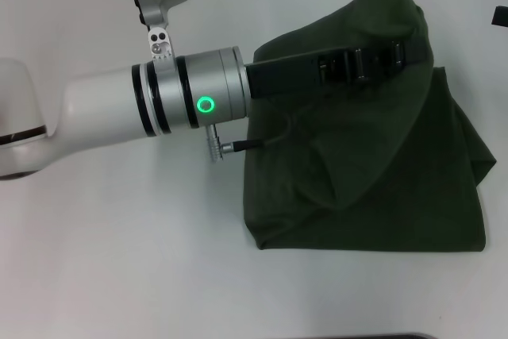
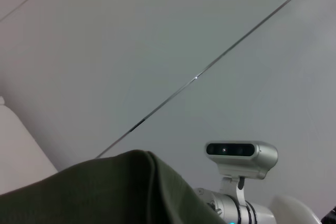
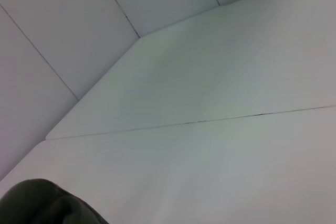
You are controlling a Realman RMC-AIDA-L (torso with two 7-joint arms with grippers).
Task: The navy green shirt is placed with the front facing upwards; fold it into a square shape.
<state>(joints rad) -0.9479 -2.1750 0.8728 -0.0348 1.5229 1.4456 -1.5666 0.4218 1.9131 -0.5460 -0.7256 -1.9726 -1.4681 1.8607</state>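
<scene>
Head view shows the table (image 1: 119,275), white and broad, with the shirt (image 1: 381,196) lying on its right half as a dark green heap already doubled over on itself (no lettering or collar shows from here). Its lower part lies flat with a fairly straight near edge, while the far part rises in a loose raised fold that peaks at the far right.

Across the picture from the left reaches the left arm (image 1: 103,109), white with a silver wrist and a green ring light. Its long axis runs nearly level from left to right, and the left gripper (image 1: 397,53) ends right at that raised fold, with cloth draped close around the black fingers. It looks clamped on the shirt's lifted edge, judging by how the fabric hangs from that spot. The left wrist view agrees: a green fold (image 2: 131,187) rises just before the camera.

So the shirt's bulk lies below and nearer the robot than the left gripper, and the fold probably has to be carried that way to square it.

Only a black corner at the far right edge might be the right gripper; its state cannot be told.
</scene>
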